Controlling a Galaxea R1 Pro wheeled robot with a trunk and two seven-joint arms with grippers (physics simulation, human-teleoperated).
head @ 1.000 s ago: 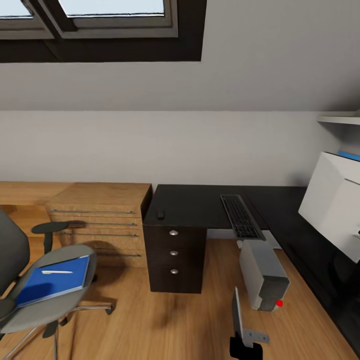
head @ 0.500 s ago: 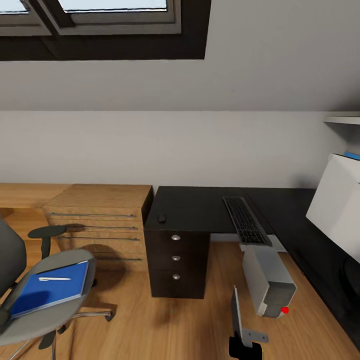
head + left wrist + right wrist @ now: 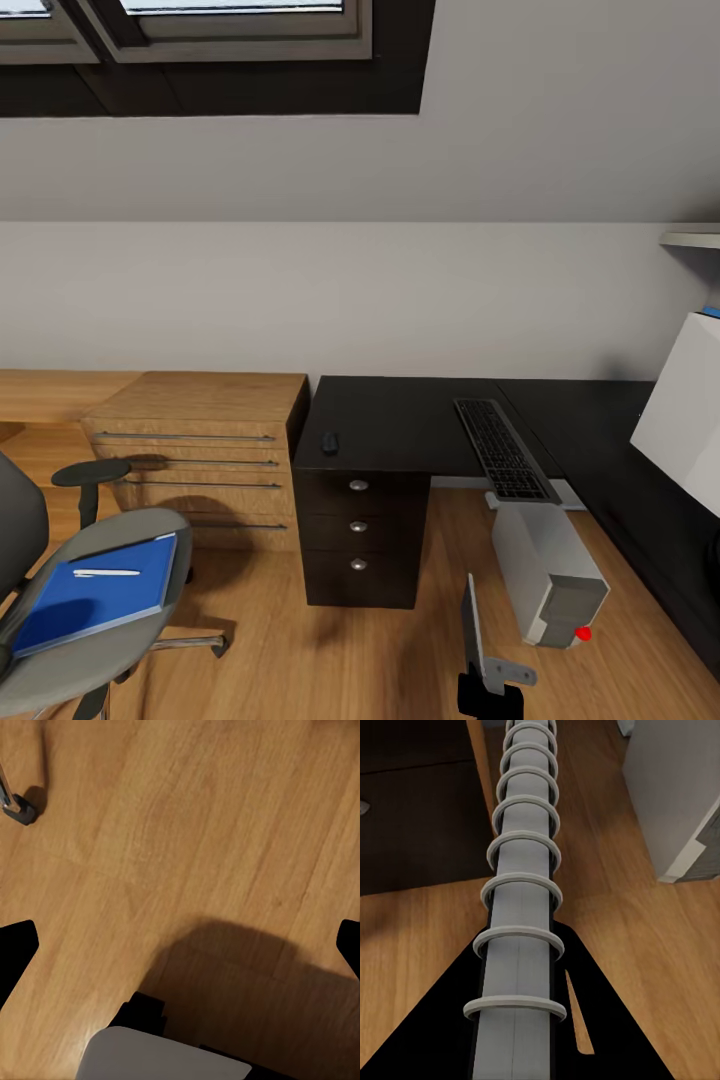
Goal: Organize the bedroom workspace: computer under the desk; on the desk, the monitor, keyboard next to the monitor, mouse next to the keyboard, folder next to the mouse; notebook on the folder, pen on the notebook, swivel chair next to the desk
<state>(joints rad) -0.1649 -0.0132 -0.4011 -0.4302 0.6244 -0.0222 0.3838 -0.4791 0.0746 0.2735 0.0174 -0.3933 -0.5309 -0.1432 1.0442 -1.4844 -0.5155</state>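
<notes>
Black and matt, the worktop (image 3: 400, 415) in front of you carries the keyboard (image 3: 503, 449) near its front edge and the mouse (image 3: 329, 441) well apart from it, above the black drawer unit (image 3: 358, 535); at the right edge of your head view the monitor (image 3: 688, 415) shows its white back. You see the computer (image 3: 550, 570) on the wood floor (image 3: 330, 660) just below the keyboard's end. At your lower left the swivel chair (image 3: 110, 600) holds the blue folder (image 3: 92, 592) on its seat, with the pen (image 3: 105, 573) lying on the folder. Your right gripper (image 3: 490, 693) pinches the notebook (image 3: 473, 625) by its lower edge and holds it upright, its ringed spine (image 3: 521, 877) running away from the wrist camera. Your left gripper (image 3: 180, 945) hangs over bare floor with its dark fingertips (image 3: 15, 949) spread wide.
</notes>
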